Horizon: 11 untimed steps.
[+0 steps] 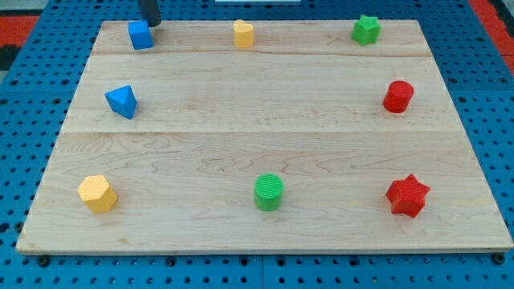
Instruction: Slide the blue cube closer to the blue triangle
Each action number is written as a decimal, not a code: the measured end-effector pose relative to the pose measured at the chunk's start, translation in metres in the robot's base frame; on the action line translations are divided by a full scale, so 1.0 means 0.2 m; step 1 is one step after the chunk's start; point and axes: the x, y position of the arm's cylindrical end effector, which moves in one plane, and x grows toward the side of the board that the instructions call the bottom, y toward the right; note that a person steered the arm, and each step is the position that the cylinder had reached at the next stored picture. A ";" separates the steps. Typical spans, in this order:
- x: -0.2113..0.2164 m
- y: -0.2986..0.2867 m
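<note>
Two blue blocks matter most, both on the view's left side of the wooden board (265, 120). The blue cube (140, 35) sits close to the board's top edge, near the top-left corner, with only a narrow strip of wood above it and a little more to its left. The blue triangle (121, 101) lies below it and slightly further left, well apart, with bare wood between the two and nothing in the way. The triangle also sits close to the board's left edge.

My tip (151, 24) is at the top edge of the board, just beside the cube's upper right corner, touching it or very nearly so; I cannot tell which. The dark rod rises straight out of the view's top. It has nothing that could clamp or let go, and it carries nothing.

Further out along the top edge stand a yellow block (243, 34), whose shape I cannot make out, and a green star (366, 29). A red cylinder (397, 96) stands near the right edge. Along the bottom are a yellow hexagon (97, 193) at the left, a green cylinder (269, 192) in the middle and a red star (407, 195) at the right. The board's whole middle is open wood. Around the board lies a blue pegboard (32, 120).
</note>
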 end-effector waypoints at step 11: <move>0.22 -0.13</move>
